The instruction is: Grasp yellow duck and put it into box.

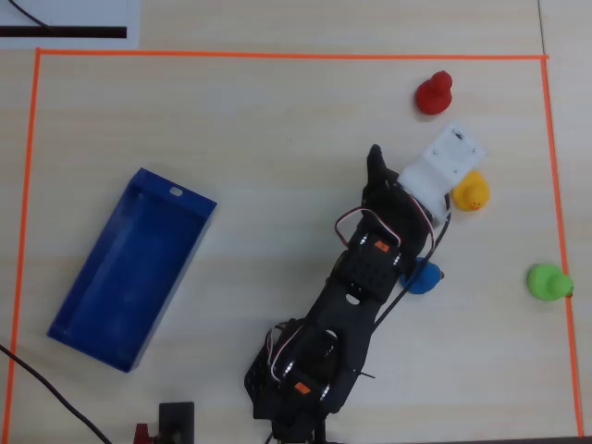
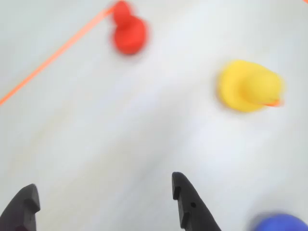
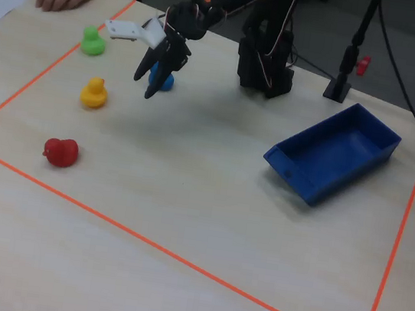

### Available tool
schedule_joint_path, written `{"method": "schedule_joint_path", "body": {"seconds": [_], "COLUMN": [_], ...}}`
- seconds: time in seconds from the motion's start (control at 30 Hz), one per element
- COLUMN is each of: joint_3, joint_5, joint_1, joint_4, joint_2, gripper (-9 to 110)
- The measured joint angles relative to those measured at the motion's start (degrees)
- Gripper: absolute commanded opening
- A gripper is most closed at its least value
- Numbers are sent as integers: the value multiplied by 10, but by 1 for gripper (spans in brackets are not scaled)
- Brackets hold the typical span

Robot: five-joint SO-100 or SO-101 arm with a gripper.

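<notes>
The box (image 1: 129, 268) lies at the left of the overhead view, a long dark-blue plastic tray with low walls and a small pale slot in its upper short end; its smooth floor is bare, with nothing inside. In the fixed view the box (image 3: 334, 162) sits at the right, well apart from the toys.

The yellow duck (image 1: 472, 192) stands on the table at the upper right of the overhead view, partly tucked under the white block on the arm's wrist. In the wrist view it is a rounded, glossy yellow lump (image 2: 248, 85) at the upper right, blurred, with an orange beak at its right edge. In the fixed view it (image 3: 93, 93) stands at the left.

The gripper (image 2: 103, 195) comes in from the bottom edge of the wrist view, its two dark pointed fingers spread wide with only bare table between them; it holds nothing, and the yellow duck is apart from it, up and to the right.

A red duck (image 1: 433, 92) stands near the top right orange tape line (image 1: 277, 55), a green duck (image 1: 548, 282) at the far right, and a blue duck (image 1: 425, 277) beside the black arm (image 1: 356, 287). The table (image 1: 259, 139) is pale wood grain.
</notes>
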Motion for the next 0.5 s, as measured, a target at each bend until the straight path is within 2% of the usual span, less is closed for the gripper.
{"method": "schedule_joint_path", "body": {"seconds": [0.27, 0.5], "joint_3": [-4, 49], "joint_5": [-5, -83], "joint_1": [81, 110], "joint_4": [-25, -48], "joint_2": [-79, -100], "gripper": [37, 37]}}
